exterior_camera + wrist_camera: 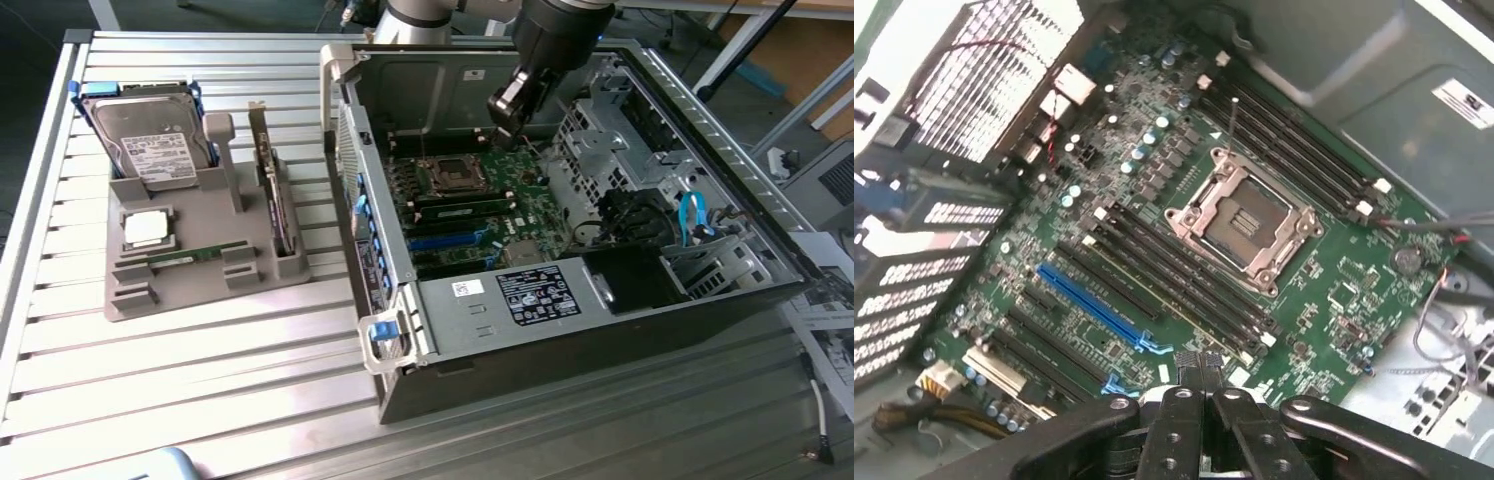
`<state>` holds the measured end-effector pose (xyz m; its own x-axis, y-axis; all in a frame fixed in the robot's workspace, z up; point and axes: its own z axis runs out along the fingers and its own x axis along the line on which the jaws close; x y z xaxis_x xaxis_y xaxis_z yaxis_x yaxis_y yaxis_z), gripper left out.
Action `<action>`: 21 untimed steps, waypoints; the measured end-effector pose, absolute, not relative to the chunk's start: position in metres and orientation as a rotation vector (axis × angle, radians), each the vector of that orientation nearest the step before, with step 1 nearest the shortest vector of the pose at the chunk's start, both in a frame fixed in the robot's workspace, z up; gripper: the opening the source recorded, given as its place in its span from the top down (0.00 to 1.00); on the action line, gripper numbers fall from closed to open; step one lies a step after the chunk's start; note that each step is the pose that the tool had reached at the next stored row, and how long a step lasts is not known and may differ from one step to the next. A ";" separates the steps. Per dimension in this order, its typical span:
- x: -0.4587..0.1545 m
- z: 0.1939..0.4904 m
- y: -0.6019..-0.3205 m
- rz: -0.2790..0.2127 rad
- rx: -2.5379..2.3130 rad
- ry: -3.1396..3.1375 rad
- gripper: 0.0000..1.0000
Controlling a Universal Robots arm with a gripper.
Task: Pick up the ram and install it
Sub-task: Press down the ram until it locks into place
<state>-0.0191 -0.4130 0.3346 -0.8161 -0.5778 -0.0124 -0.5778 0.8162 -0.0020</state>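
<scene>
The black metal claw (1199,385) is clenched with nothing visibly between its tips, hovering over the green motherboard (1184,230) inside the open grey computer case (441,85). A slim green ram stick (461,211) sits seated beside the silver processor socket (1244,225). Descending clenched risks striking slot latches or the open socket.

Ribbed aluminium tabletop (200,380), slats running across. On it, toward the exterior view's left, a grey parts holder (200,285). Just beside that, toward the exterior view's right, an open computer case (561,340) lying on its side, motherboard facing up.
</scene>
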 end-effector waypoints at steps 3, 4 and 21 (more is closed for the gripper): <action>-0.019 0.335 -0.413 0.002 -0.885 3.002 0.89; -0.019 0.335 -0.413 0.002 -0.863 3.008 0.89; -0.019 0.335 -0.413 0.000 -0.478 3.092 0.89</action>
